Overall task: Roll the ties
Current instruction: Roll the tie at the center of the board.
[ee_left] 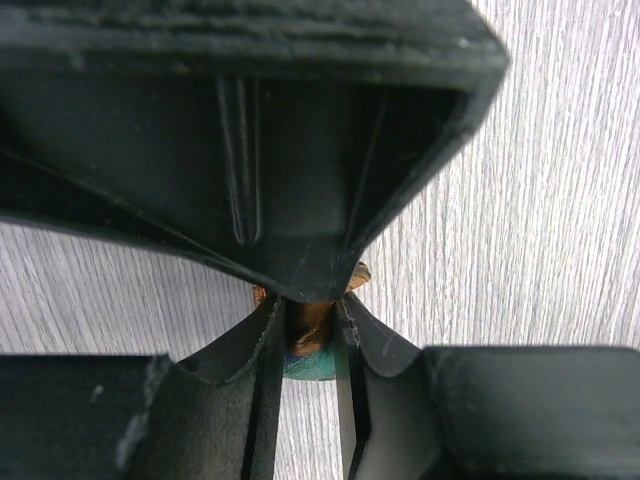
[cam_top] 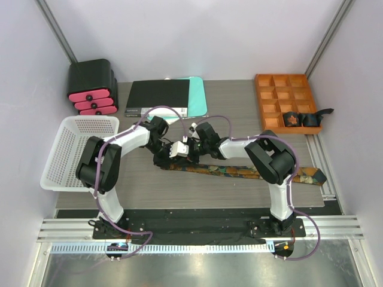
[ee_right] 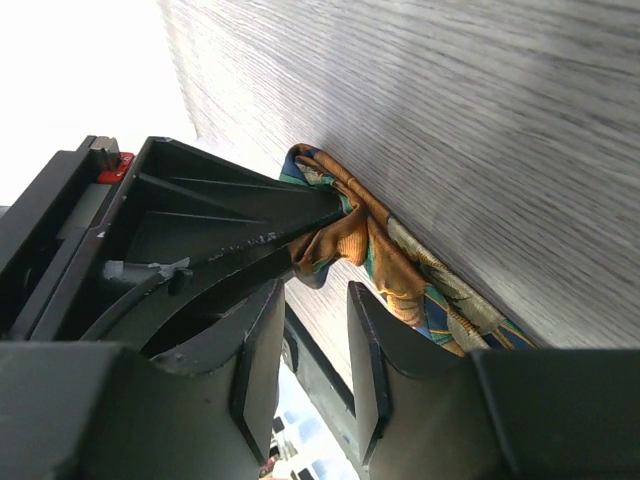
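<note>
The left gripper (ee_left: 308, 335) is pinching the bunched end of a long dark, orange-patterned fabric necktie (cam_top: 251, 172) lying toward the counter's (cam_top: 239, 119) right edge; the right gripper (ee_right: 312, 335) is hovering, fingers apart.

White basket (cam_top: 63, 156) sat at the tabletop's (cam_top: 239, 113) left edge. Black-and-pink drawer unit (cam_top: 91, 88), black book (cam_top: 158, 97) and orange divided tray (cam_top: 259, 98) lined the back.
</note>
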{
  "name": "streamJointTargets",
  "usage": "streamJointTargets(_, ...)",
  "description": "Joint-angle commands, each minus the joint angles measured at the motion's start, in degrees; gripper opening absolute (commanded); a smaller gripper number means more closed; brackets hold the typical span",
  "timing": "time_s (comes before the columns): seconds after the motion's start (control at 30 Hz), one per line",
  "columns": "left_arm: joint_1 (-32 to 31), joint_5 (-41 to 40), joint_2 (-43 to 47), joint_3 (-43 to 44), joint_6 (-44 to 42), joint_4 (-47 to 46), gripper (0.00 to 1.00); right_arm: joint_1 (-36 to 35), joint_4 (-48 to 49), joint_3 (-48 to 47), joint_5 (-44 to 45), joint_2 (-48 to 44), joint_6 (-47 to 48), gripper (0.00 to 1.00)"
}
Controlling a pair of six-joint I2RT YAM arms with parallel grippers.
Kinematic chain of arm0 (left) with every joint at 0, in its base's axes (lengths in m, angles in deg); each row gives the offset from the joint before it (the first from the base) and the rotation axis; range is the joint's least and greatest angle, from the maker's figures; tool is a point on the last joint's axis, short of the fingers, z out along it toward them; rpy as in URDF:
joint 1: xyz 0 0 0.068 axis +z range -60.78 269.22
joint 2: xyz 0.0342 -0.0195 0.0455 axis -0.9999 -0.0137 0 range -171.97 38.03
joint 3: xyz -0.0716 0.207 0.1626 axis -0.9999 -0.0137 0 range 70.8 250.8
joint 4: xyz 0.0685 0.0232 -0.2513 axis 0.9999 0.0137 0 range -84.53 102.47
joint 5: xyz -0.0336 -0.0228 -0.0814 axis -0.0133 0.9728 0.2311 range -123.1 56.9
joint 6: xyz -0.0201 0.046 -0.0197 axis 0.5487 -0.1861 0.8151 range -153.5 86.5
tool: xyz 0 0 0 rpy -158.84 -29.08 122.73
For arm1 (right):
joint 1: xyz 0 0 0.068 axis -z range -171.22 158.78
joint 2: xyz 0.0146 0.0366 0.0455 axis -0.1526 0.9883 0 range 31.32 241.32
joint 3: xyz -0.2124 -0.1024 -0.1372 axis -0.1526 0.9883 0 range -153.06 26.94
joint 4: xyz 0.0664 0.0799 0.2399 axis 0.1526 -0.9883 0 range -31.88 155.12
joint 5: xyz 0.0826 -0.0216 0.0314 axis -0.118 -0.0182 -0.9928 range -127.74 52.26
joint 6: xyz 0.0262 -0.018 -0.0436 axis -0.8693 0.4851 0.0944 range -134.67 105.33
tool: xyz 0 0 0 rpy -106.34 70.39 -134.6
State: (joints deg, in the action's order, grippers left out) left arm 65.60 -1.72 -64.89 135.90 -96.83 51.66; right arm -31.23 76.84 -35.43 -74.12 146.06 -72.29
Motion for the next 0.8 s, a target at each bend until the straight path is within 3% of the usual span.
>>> streamJointTargets(0.0,-0.03,-1.93,-1.33,1.08,-0.04,0.48,0.26,-0.59,2.95,-1.43,0.43,0.48,-0.38,0.37)
streamJointTargets(0.3,-0.03,-2.02,-1.59,1.26,-0.3,0.91,0.26,-1.3,2.96,-2.85,1.4,2.68,0.67,0.31)
streamJointTargets(0.47,-0.03,-2.02,-1.68,1.26,-0.65,1.27,0.28,-1.13,0.85,-3.11,2.28,2.95,1.99,0.08)
streamJointTargets(0.53,-0.03,-2.28,-1.59,1.17,-0.92,1.35,0.3,-1.04,-0.47,-2.93,2.37,2.77,2.95,0.01)
streamJointTargets(0.6,0.06,-2.55,-1.59,1.08,-0.92,1.27,0.29,-0.51,-1.18,-2.93,2.54,2.51,3.57,0.01)
streamJointTargets(0.77,1.37,-0.88,-0.19,1.61,-0.57,1.35,0.46,0.55,-5.66,-3.72,3.69,2.16,7.26,0.01)
